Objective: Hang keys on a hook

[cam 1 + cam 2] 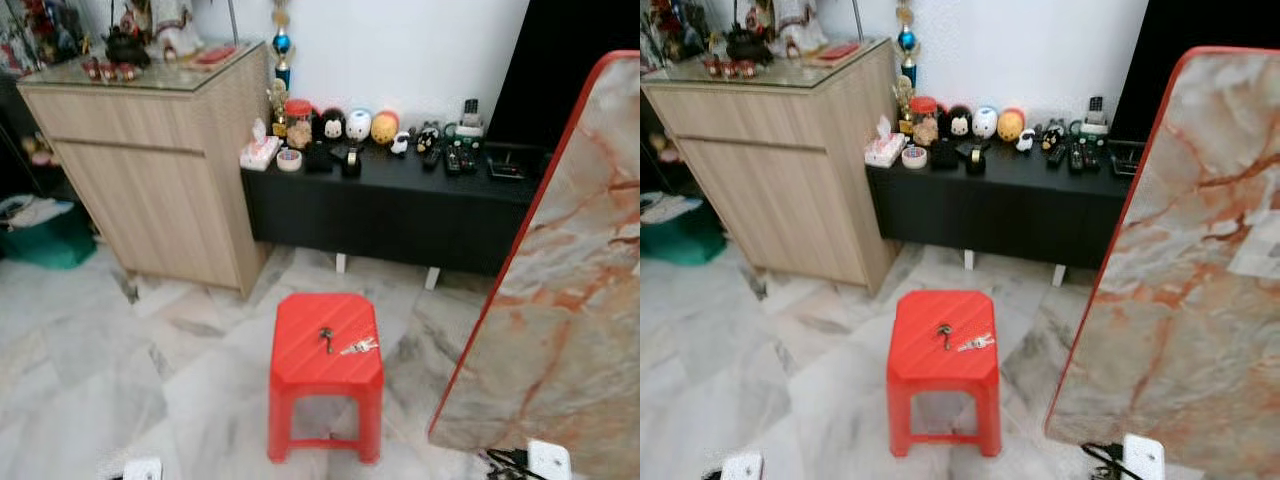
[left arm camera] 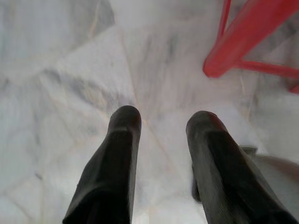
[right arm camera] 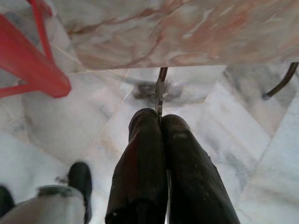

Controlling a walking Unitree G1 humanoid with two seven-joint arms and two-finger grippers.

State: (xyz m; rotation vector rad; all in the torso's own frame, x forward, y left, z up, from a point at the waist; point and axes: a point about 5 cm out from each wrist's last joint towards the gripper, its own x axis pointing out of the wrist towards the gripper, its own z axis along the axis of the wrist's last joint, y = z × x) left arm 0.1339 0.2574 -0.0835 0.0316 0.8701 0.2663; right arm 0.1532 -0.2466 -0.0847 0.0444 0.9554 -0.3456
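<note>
Your bunch of silver keys (image 1: 358,346) lies flat on the seat of the red plastic stool (image 1: 300,365), just beside a small dark upright hook (image 1: 326,338) fixed near the seat's middle; keys and hook look slightly apart. The stool stands on the pale marble floor (image 1: 90,370).

Your left gripper (image 2: 161,122) hangs low over the floor with its fingers (image 2: 122,135) spread wide, nothing between them. A red leg of the stool sits beyond the fingertips, off to one side, well apart from them.

Your right gripper (image 3: 159,119) hangs low over the floor with its fingers (image 3: 142,140) pressed together, touching along their length and holding nothing. Beyond the fingertips you see a marble-patterned panel with a red rim (image 1: 580,290) and a thin metal piece (image 3: 160,91) under its edge; a stool leg lies off to the side.

Behind the stool stand a light wooden cabinet (image 1: 150,170) and a low black desk (image 1: 400,215) carrying small round toy figures (image 1: 358,125) and remote controls (image 1: 455,155).
</note>
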